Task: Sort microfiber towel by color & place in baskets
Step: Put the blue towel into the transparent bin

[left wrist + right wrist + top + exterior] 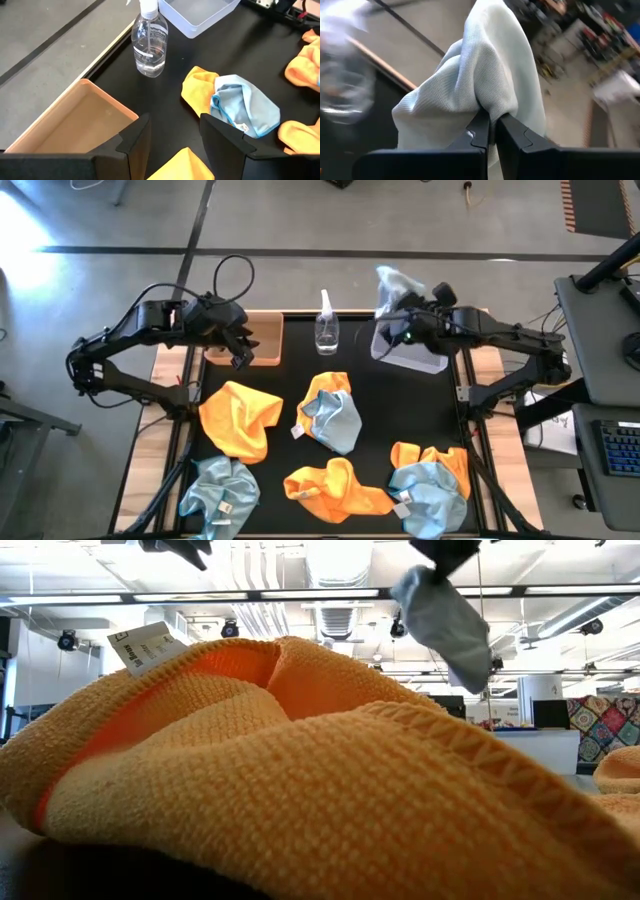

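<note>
Nearest the front edge of the black table (395, 395) lie a pale blue towel (220, 492), an orange towel (335, 490), and an orange and blue pair bunched together at the right (430, 480). Behind them sit a larger orange towel (240, 418) and a blue towel lying over an orange one (330, 415). Farther back, the left gripper (238, 352) hovers with fingers spread over the near edge of the tan basket (262, 350), holding nothing. A clear spray bottle (327, 330) stands between the baskets. The right gripper (392, 332), fingers pressed together, pinches a pale blue towel (485, 80) above the translucent grey-blue basket (420, 358).
</note>
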Robot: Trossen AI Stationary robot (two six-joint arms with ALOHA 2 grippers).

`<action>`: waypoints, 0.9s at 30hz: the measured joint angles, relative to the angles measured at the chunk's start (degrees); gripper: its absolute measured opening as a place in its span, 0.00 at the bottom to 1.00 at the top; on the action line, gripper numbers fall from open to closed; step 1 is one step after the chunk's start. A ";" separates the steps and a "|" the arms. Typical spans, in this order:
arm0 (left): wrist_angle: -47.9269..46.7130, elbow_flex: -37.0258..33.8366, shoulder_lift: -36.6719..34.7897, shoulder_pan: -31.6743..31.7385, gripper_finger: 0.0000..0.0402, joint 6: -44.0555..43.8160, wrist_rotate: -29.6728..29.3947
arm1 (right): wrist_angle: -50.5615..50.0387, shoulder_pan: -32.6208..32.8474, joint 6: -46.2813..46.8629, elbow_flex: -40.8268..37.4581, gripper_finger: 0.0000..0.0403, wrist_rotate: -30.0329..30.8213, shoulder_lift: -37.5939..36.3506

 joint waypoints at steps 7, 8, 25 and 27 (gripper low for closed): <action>0.18 0.00 -1.43 0.02 0.39 -0.31 -0.19 | -3.23 -7.59 -0.05 0.00 0.03 -4.49 -0.88; 0.22 0.00 -1.60 0.02 0.39 -0.33 -0.69 | -3.22 -8.50 -0.09 0.00 0.03 -5.88 -0.99; 0.25 0.00 -2.87 0.02 0.39 -2.11 -3.74 | -7.24 -14.75 -1.34 -0.02 0.25 -9.39 -1.22; 0.24 0.00 -2.89 0.02 0.39 -2.10 -3.72 | -7.81 -15.15 -1.36 -0.02 0.30 -9.38 -1.22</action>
